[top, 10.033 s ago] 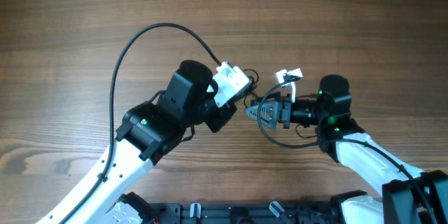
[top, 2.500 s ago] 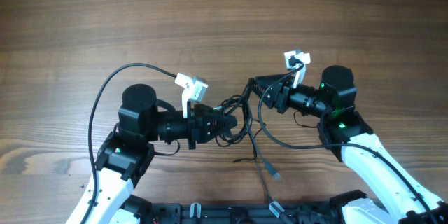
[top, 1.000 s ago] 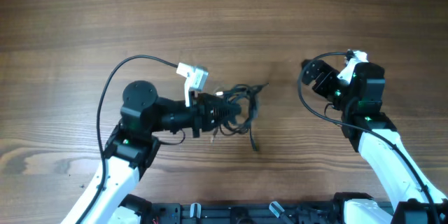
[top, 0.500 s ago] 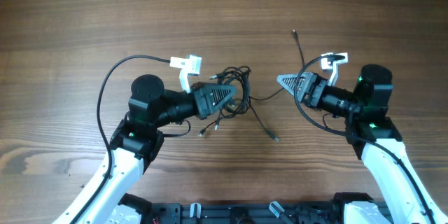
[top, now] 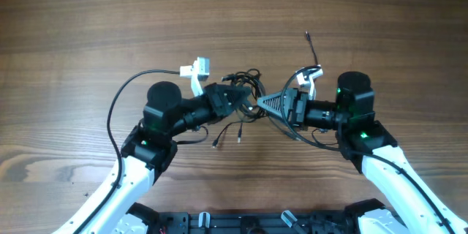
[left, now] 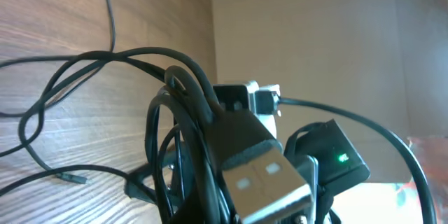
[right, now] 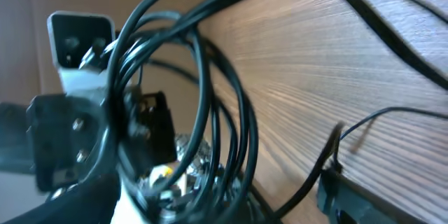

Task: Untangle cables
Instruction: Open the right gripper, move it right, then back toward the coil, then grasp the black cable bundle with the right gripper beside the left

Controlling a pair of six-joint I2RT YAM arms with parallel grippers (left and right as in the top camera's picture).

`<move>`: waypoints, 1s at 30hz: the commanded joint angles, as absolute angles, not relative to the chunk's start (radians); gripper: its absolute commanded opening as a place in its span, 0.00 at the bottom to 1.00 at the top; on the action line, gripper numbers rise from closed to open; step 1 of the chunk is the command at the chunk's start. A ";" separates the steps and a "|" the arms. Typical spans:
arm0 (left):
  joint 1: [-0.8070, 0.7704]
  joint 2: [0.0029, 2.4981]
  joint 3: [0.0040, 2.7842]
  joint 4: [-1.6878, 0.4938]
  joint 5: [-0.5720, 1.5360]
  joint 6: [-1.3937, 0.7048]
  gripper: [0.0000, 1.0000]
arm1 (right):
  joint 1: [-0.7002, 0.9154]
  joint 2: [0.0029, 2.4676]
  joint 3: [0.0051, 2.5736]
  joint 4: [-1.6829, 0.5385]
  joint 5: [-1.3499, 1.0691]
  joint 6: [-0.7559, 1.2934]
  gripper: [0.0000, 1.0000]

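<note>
The cables point(top: 245, 86) bunch between the 2 claws. The left claw point(top: 235, 99) squeezes them. The right claw point(top: 265, 104) is open.

Cannot tell from overhead how the cables point(top: 248, 85) cross inside the knot, nor whether the left jaws pinch a strand. Blurred close up in both wrist views, cut off at the lower edges. Too small to read the plug tips point(top: 216, 145).

left claw point(top: 238, 99) reaching right | right claw point(top: 265, 104) pointing left | claws nearly meeting
</note>
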State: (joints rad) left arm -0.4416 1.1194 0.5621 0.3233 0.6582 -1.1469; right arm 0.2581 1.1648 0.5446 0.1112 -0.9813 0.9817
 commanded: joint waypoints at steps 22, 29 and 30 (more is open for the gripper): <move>-0.441 1.120 0.591 0.001 0.730 -0.841 0.04 | 0.205 1.187 0.534 -0.013 -0.802 0.543 1.00; -0.336 1.119 0.591 -0.012 0.981 -0.898 0.04 | 0.190 1.188 0.534 -0.022 -0.618 0.737 1.00; -0.336 1.119 0.591 -0.012 0.996 -0.897 0.04 | 0.191 1.188 0.534 -0.036 -0.643 0.931 1.00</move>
State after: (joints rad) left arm -0.3508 1.1297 0.5804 -0.0132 0.8639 -0.8890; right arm 0.1936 1.1801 0.5426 -0.0231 -0.6838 0.6334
